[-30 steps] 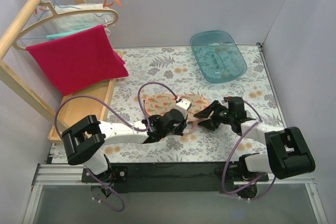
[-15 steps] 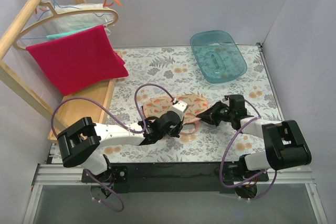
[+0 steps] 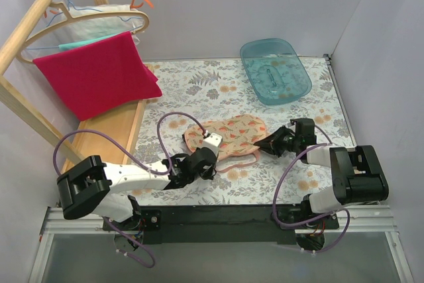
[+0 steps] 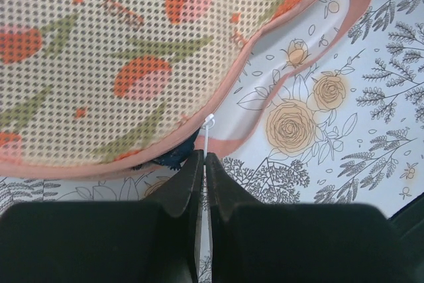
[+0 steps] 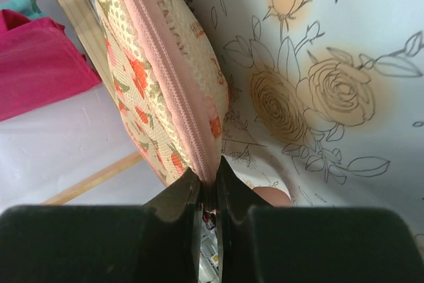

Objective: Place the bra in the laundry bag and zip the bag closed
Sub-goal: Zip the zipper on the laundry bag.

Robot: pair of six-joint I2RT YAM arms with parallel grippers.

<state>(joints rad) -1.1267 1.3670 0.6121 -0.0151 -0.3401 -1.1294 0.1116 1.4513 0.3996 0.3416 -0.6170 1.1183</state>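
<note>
The peach floral laundry bag lies flat mid-table. In the left wrist view its mesh side fills the top, and a dark navy scrap of the bra peeks out under the pink edge; the rest of the bra is hidden. My left gripper is shut on a thin white zipper pull at the bag's near edge. At the bag's right end my right gripper is shut on the pink zipper edge.
A translucent teal tub stands at the back right. A red towel hangs from hangers on a wooden rack at the left. The bag's pink loop lies on the floral table cover. Walls close in both sides.
My right gripper has shut on the bag's right end and shifted right. My left gripper has slid left along the near edge with the pull, and the bag now lies stretched out.
</note>
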